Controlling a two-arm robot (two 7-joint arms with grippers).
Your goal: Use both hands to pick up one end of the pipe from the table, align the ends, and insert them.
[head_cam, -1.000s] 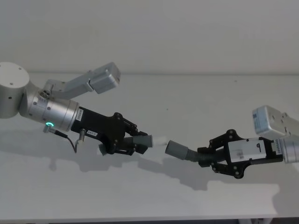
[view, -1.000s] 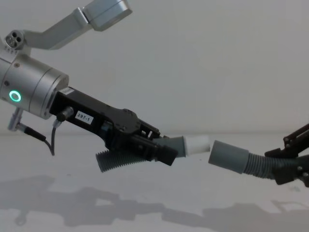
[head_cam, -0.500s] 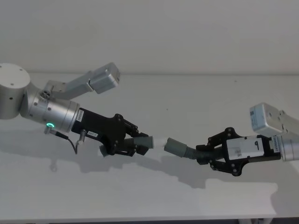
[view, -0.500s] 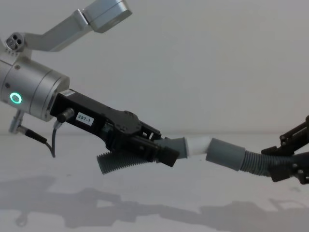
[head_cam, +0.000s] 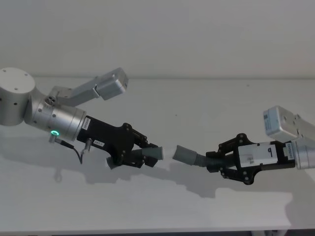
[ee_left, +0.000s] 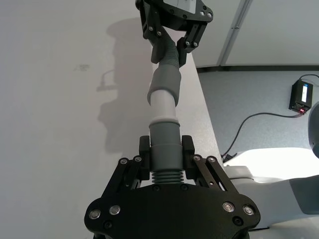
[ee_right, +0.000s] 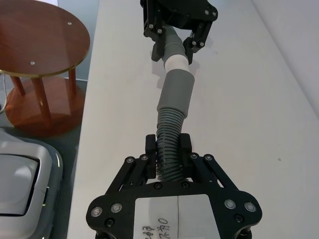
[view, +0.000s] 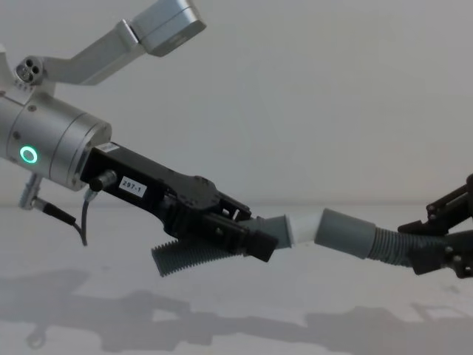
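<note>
Both grippers hold the pipe above the white table (head_cam: 197, 108). My left gripper (head_cam: 150, 156) (view: 255, 237) (ee_left: 165, 149) is shut on the short piece's smooth cuff (ee_left: 164, 144). Its ribbed tail (view: 188, 255) hangs below the fingers. The whitish tip (view: 303, 225) (ee_left: 162, 104) points right. My right gripper (head_cam: 216, 161) (view: 417, 244) (ee_right: 168, 147) is shut on the longer piece's ribbed hose (ee_right: 169, 129). That piece's wider socket (view: 344, 233) (ee_right: 177, 92) meets the tip at a slight angle. How deep the tip sits inside is hidden.
A round wooden side table (ee_right: 40, 45) stands on the floor beyond the table's edge. A black box with a cable (ee_left: 301, 94) lies on the floor off the same edge. Shadows of both arms fall on the table under them.
My right gripper has carried the socket leftward, closing the gap until it meets the whitish tip. The left arm has shifted slightly and dipped.
</note>
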